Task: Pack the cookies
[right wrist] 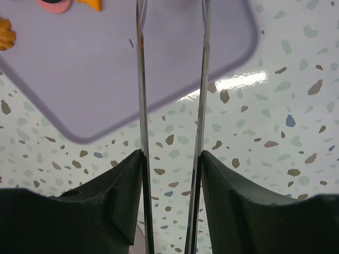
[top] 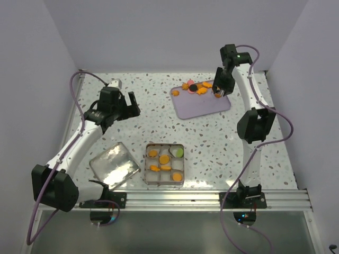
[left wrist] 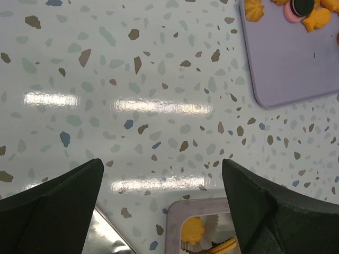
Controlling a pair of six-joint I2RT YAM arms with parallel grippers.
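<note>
Several cookies (top: 194, 87) lie at the far left end of a lilac tray (top: 204, 106): orange ones, a dark one and a pink one. More orange cookies (top: 164, 159) and a green one (top: 180, 152) sit in paper cups in the square tin (top: 147, 182). My right gripper (top: 217, 93) hangs over the tray's right side. Its thin blades (right wrist: 140, 63) stand a narrow gap apart, and an orange cookie (top: 217, 96) shows at their tips. The tips are cut off in the right wrist view (right wrist: 172, 21). My left gripper (top: 131, 103) is open and empty above the table (left wrist: 161, 185).
A silver tin lid (top: 112, 165) lies left of the tin and shows in the left wrist view (left wrist: 103, 239). That view also shows the tin's corner (left wrist: 177, 211), a cookie in a cup (left wrist: 193, 230) and the tray (left wrist: 296, 63). Walls enclose the speckled table.
</note>
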